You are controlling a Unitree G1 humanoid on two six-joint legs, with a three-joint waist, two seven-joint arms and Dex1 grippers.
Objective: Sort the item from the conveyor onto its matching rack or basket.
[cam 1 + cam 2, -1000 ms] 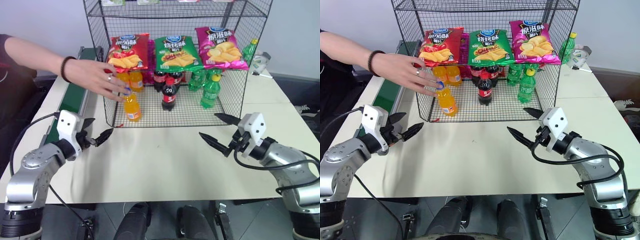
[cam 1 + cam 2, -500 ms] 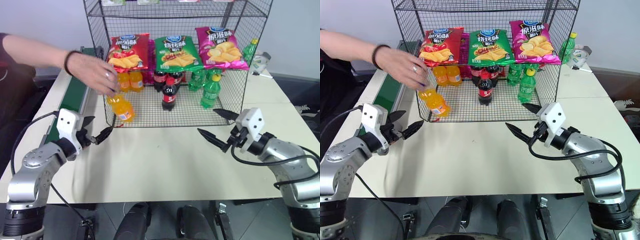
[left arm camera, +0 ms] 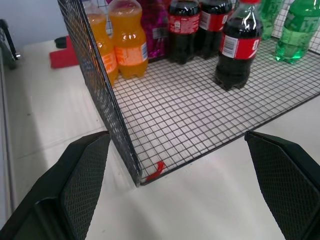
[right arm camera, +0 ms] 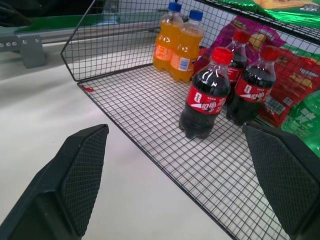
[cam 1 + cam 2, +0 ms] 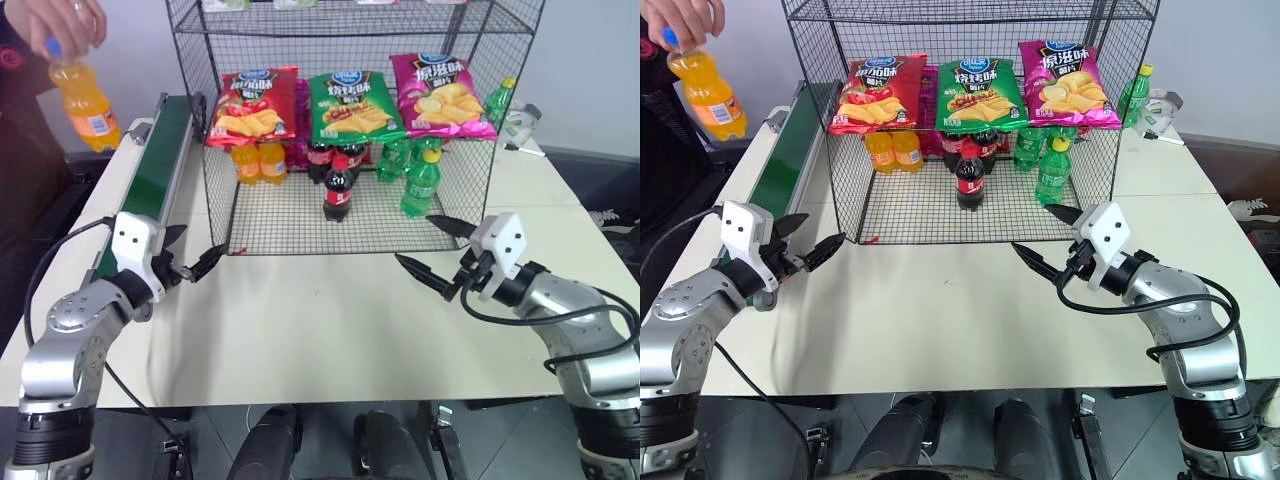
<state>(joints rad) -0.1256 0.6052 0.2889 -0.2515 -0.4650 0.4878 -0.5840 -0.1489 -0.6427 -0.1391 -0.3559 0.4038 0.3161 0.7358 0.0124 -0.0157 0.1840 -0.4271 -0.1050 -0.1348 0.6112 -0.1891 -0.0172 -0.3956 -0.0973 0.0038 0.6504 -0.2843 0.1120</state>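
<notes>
Change: the orange soda bottle (image 5: 84, 103) has been lifted out of the rack's near left corner by a person's hand (image 5: 55, 20) and is now held by its blue cap, high at the far left, beyond the conveyor (image 5: 155, 172).
Bottle: held upright in the air, apart from the belt; whether it hangs over the belt's far end or to its side cannot quite be told from this angle.
Rack (image 5: 455, 190): two orange bottles (image 5: 259, 161) remain at the far left of the floor (beside the cola bottles (image 5: 338, 188) and green bottles (image 5: 421, 183)).
Left gripper (image 5: 192, 266): fingers spread wide, holding nothing, hovering at the rack's near left corner.
Right gripper (image 5: 433, 252): fingers spread wide, empty, near the rack's right front.
Meaning: the item is probably about to be placed on the belt, so sorting has yet to start.
</notes>
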